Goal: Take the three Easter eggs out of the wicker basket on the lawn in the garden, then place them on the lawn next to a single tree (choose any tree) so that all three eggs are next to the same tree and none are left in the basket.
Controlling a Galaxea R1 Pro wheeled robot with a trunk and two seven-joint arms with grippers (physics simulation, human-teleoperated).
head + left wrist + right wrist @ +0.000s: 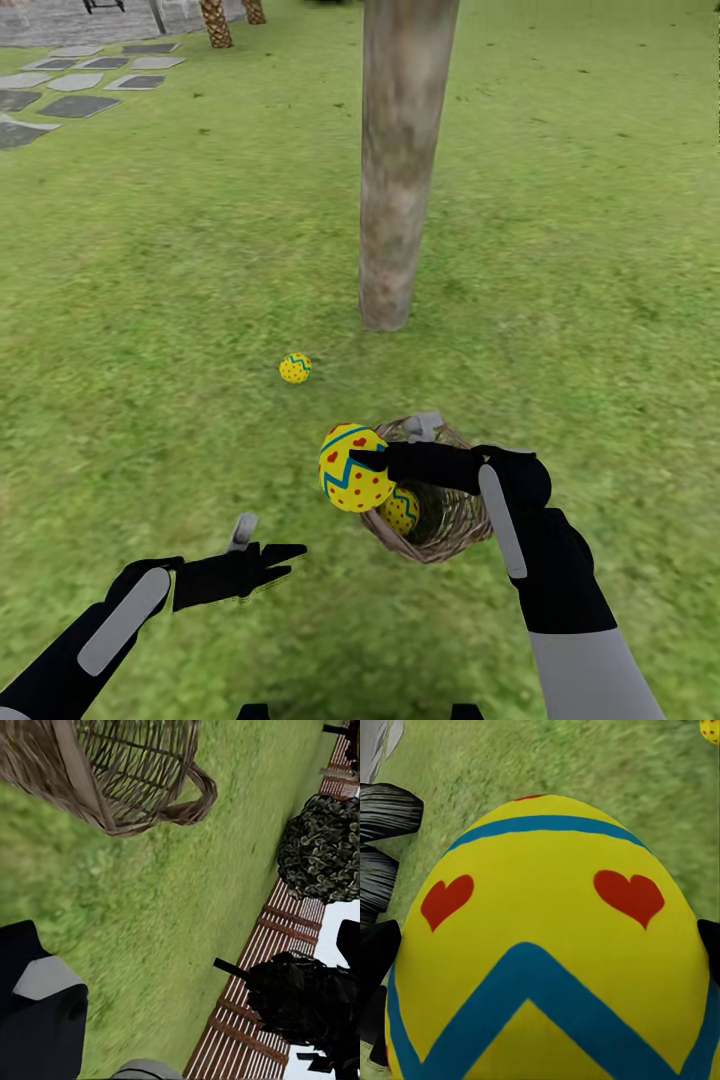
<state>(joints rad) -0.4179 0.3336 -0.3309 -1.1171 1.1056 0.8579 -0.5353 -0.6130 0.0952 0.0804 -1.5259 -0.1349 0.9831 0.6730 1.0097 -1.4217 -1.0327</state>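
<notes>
Head view: basket [455,520] half-hides one egg [401,510].

Head camera high, tilted down over lawn [150,300]; tree [400,170] at 12 o'clock, wicker basket [450,515] near, toward 5 o'clock. Left wrist camera low, grazing grass toward fence [255,1020]; shares basket [135,772] with head view. Right wrist camera pressed close on held egg [547,945], same egg [355,468] in head view.

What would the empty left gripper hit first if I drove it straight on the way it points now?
Probably only the green lawn: the left gripper points toward grass just below the brown wicker basket, which seems off its line, though depth is unclear.
</notes>
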